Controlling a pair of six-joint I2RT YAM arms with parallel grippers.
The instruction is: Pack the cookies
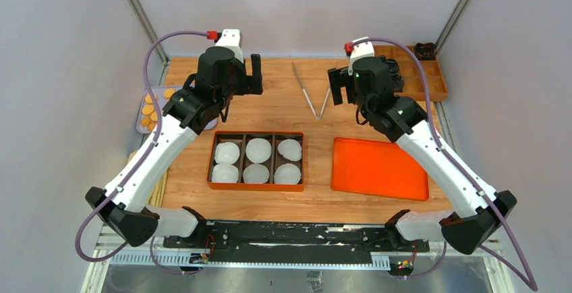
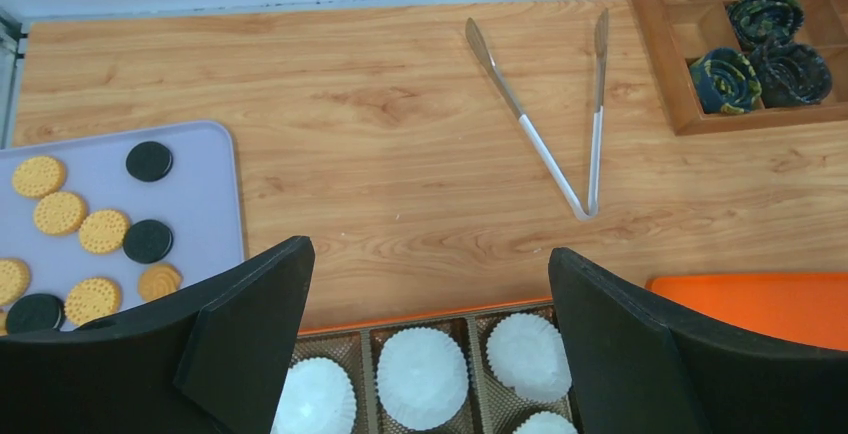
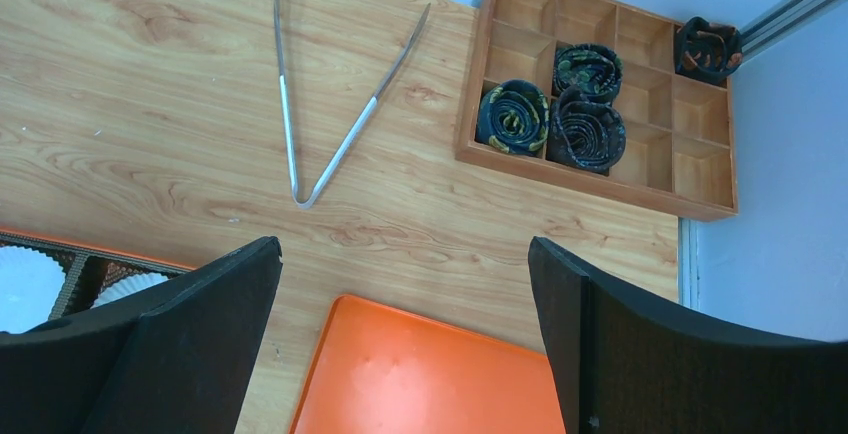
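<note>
table [image 1: 270,104]: pale wood, with everything else lying on it.
left arm [image 1: 162,151]: reaches from the near left corner toward the far left, its wrist above the board.
right arm [image 1: 432,151]: reaches from the near right corner toward the far right, its wrist also in the air.
orange tray [image 1: 379,168]: flat, at the near right, just right of the orange box and apart from it.
orange box [image 1: 256,187]: near centre, divided into three columns.
wooden organiser [image 3: 590,14]: far right corner, many small cells.
lavender tray [image 2: 200,204]: at the left edge of the table, beside the left arm.
left gripper [image 2: 428,254]: fingers spread wide apart, gripping nothing, above the far edge of the orange box.
right gripper [image 3: 402,244]: fingers spread wide apart, gripping nothing, above the far edge of the orange tray.
tongs [image 2: 540,141]: metal, lying splayed in a v at the far centre, between the two grippers.
paper liners [image 1: 258,150]: six white fluted cups, two in each column of the orange box.
dark rolls [image 3: 513,117]: coiled in a few organiser cells.
cookies [image 2: 105,231]: all on the lavender tray, well apart from the box; six golden and three black show in the left wrist view.
</note>
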